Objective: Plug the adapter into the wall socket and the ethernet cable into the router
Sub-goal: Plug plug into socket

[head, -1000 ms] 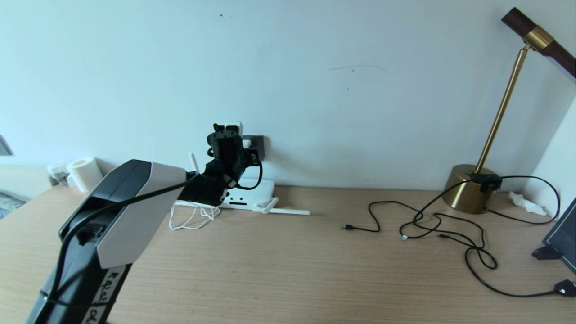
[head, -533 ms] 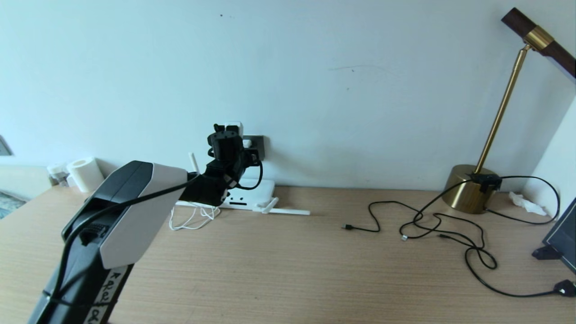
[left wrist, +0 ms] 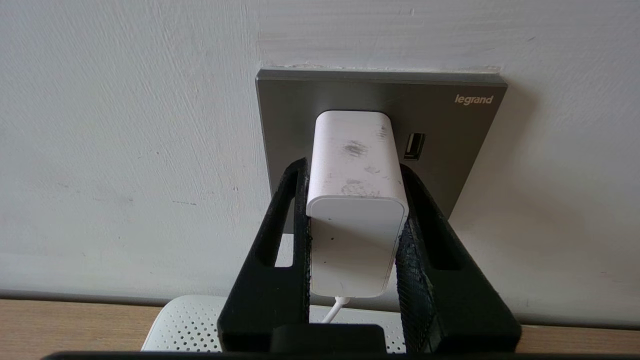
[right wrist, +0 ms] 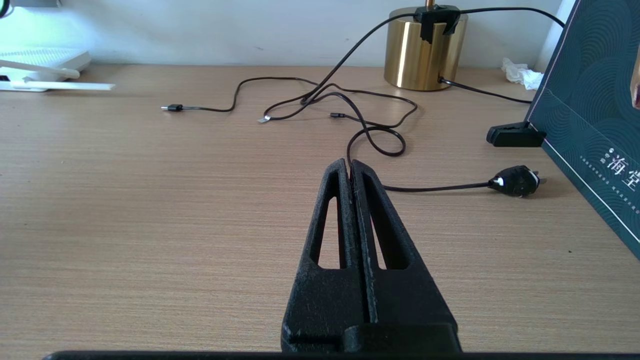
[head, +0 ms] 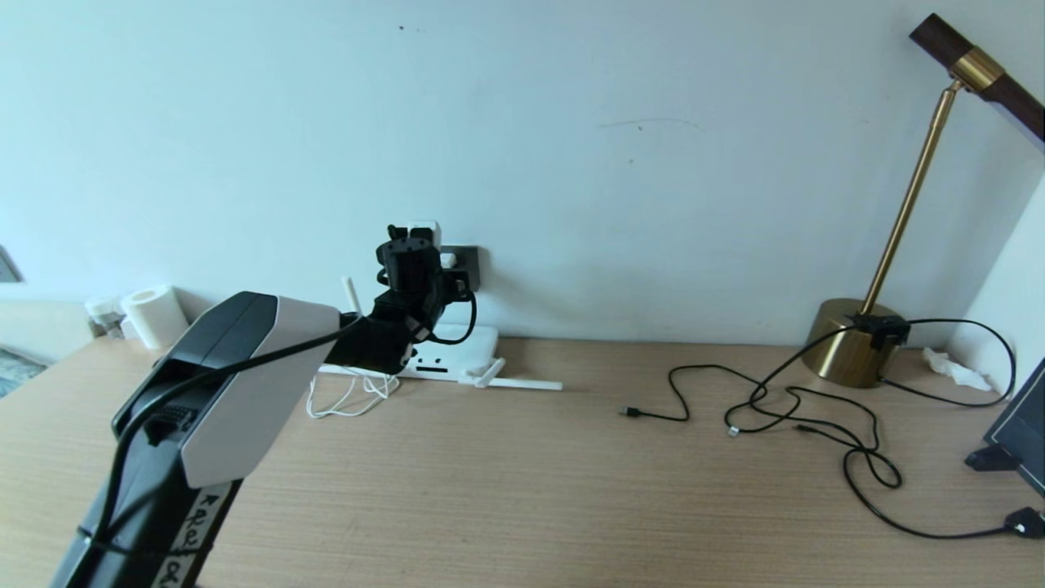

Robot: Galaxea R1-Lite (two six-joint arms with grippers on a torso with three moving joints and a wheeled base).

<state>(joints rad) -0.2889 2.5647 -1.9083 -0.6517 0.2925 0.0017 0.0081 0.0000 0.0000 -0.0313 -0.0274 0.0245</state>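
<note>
Gripping the adapter (left wrist: 356, 200), left gripper (left wrist: 352, 170) narrowly parted, apparently seated in wall socket (left wrist: 450, 130).

Counted on and above the desk
One adapter (left wrist: 356, 200), one wall socket (left wrist: 450, 130), one router (head: 457, 351), one brass lamp (head: 849, 351), perhaps three thin black cable ends (right wrist: 172, 107).

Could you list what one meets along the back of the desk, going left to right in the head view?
White paper roll → flat white router with antennas → thin black USB-tipped cable end → round brass lamp base → crumpled white tissue.
</note>
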